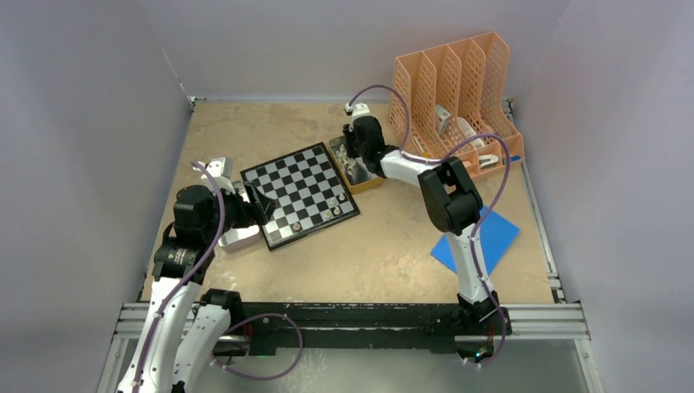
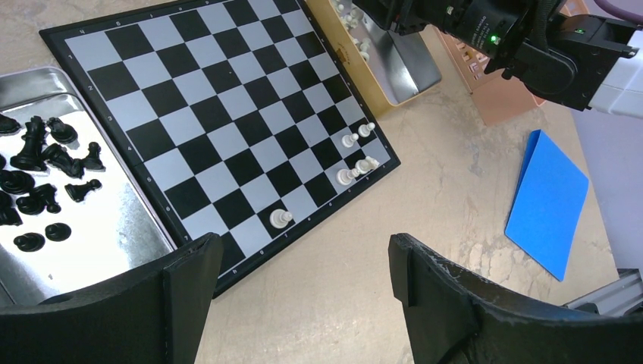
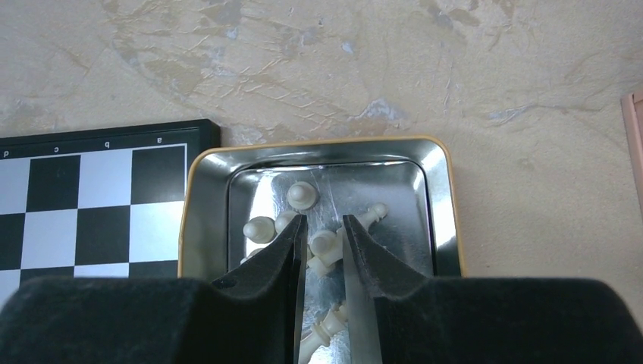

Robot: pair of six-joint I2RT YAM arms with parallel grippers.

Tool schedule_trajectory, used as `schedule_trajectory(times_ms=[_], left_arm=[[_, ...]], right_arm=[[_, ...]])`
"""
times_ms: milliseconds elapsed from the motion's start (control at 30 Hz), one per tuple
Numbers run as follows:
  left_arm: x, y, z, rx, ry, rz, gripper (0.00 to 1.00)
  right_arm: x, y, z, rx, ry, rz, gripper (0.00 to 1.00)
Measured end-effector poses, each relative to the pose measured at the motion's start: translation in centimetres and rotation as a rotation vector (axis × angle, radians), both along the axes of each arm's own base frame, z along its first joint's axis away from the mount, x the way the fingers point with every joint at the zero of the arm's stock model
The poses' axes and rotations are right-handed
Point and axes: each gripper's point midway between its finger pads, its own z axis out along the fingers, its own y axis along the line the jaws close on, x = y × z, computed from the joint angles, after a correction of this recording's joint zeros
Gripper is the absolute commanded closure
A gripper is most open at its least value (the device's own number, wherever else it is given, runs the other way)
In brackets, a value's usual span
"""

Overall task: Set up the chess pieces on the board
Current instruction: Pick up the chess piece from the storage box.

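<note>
Right wrist | right jaws narrow, pale chess piece (image 3: 324, 244) between tips, pinch unclear | left jaws spread

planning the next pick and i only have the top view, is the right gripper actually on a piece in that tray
observer: a pale piece sits between the tips of the right gripper, low in the gold-rimmed tray; can't tell if it's pinched
operator: what's hidden on the far left
observer: black pieces lying loose in a steel tray
operator: anything being carried over there
observer: no, the left gripper is wide open and empty
</note>
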Motion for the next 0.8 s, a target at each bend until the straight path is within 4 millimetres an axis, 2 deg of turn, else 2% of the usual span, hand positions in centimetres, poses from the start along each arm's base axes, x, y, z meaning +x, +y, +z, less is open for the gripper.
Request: schedule_trajectory(times_ms=[267, 400, 800], left_arm=[[0.0, 0.0, 0.0, 0.000, 0.000, 0.000, 0.20], [0.0, 0.0, 0.0, 0.000, 0.002, 0.000, 0.20], [0.0, 0.0, -0.1, 0.000, 0.003, 0.000, 0.19]], right_arm=[[-0.3, 0.1, -1.7, -0.011, 0.030, 0.013, 0.75], [-0.6, 0.0, -3.0, -0.029, 0.053, 0.012, 0.79], [-0.4, -0.1, -2.7, -0.028, 0.043, 0.007, 0.89]])
